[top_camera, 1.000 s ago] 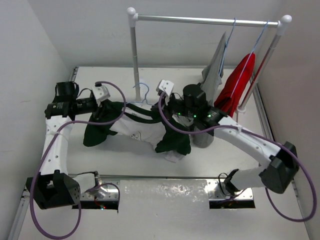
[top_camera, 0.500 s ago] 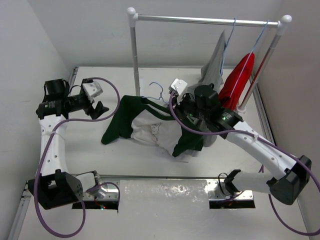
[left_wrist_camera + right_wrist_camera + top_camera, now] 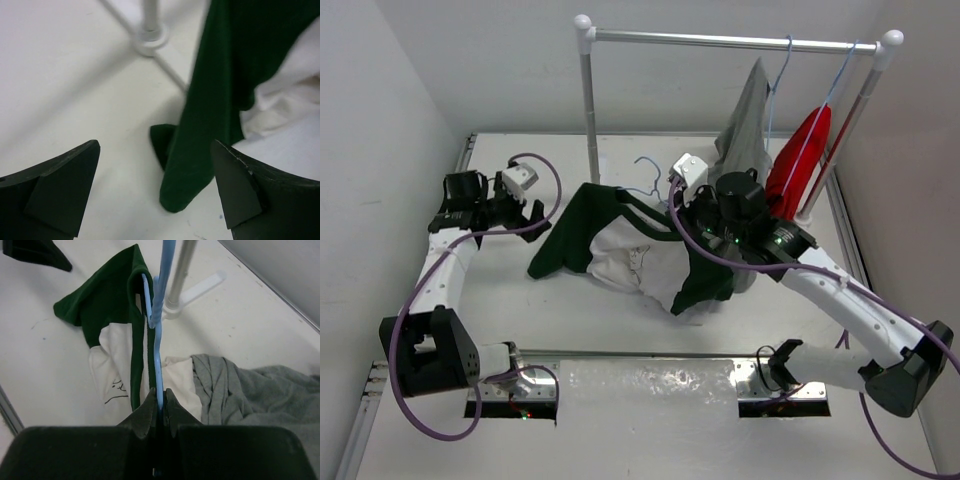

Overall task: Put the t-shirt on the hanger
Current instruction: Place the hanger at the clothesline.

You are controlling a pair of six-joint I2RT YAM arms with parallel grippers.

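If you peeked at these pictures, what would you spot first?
The big green-and-white t-shirt hangs above the middle of the table, partly over the light-blue hanger, which the right gripper pinches shut. Next comes the bright red garment, hanging on the rail at the back right beside a grey garment. The left gripper hangs open near the t-shirt's dark sleeve.
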